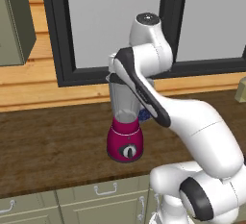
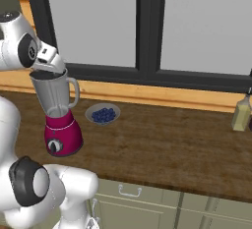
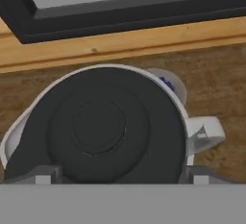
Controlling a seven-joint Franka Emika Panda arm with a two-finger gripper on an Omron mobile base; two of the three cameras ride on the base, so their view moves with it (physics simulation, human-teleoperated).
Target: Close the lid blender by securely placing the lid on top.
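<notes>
The blender [image 2: 59, 125] stands on the wooden counter with its magenta base [image 1: 126, 141] and dark dial towards me. Its clear grey jar [image 1: 121, 98] is upright, handle [image 3: 206, 131] to the right. The round black lid [image 3: 103, 127] with its raised centre lies flat in the jar's mouth and covers it. My gripper [image 3: 120, 175] hangs straight above the lid, open, one fingertip [image 3: 45, 174] inside the lid's rim and the other beyond it. In the right base view the gripper [image 2: 48, 68] sits right at the jar's top.
A small grey bowl of blue berries [image 2: 102, 114] sits just behind and right of the blender. A pale bottle [image 2: 241, 112] stands at the counter's far right. A dark-framed window and wooden sill run along the back. Cabinet drawers [image 1: 105, 189] lie below the counter's front edge.
</notes>
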